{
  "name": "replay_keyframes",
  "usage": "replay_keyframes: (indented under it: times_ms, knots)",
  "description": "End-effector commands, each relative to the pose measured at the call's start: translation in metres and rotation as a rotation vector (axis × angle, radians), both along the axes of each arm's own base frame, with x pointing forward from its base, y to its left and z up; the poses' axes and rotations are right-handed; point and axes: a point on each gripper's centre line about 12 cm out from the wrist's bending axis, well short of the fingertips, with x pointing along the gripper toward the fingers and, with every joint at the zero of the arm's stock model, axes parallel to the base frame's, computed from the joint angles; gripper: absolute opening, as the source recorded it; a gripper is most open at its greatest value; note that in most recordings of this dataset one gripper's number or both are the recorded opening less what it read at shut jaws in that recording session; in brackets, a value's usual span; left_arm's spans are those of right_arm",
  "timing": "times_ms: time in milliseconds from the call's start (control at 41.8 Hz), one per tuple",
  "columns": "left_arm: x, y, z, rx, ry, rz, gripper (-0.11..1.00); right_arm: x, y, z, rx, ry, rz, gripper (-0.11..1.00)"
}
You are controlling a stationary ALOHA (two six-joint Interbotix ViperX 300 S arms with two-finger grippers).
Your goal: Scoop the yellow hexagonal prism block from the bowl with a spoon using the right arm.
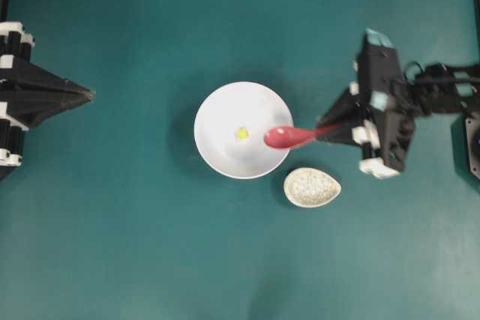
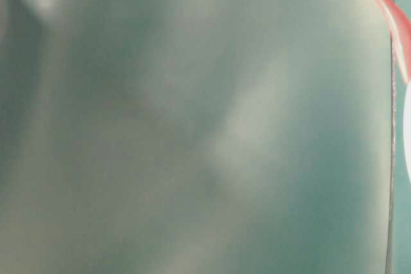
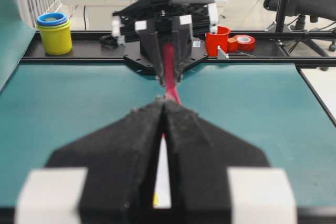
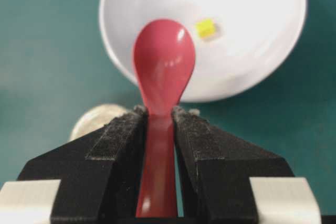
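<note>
Approach step: the right end effector point(image 4: 160, 124) grips the spoon point(image 4: 163, 72) by its handle, scoop poised over the bowl point(image 1: 217, 110) rim. The yellow hexagonal prism block point(image 1: 242, 133) lies inside, just beyond; next, dip beneath it. The left end effector point(image 1: 88, 94) is closed, idle.

light: bright, even | table-level view: blurred, hazy | spoon point(image 4: 163, 72): glare spots
</note>
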Motion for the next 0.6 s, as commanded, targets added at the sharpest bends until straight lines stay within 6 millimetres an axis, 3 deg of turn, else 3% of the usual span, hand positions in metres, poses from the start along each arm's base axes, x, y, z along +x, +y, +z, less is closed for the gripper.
replay_keyframes:
  times_ms: [0, 311, 575]
  knots:
    - [0.002, 0.000, 0.006, 0.003, -0.012, 0.001, 0.00, 0.015, -0.008, 0.011, -0.003, 0.019, 0.009, 0.23]
    - [0.003, 0.000, 0.005, 0.003, -0.011, 0.001, 0.00, 0.056, -0.023, 0.001, 0.002, 0.210, 0.086, 0.23]
    - [0.002, 0.000, 0.006, 0.003, -0.012, 0.001, 0.00, 0.072, -0.024, -0.007, 0.005, 0.338, 0.133, 0.23]
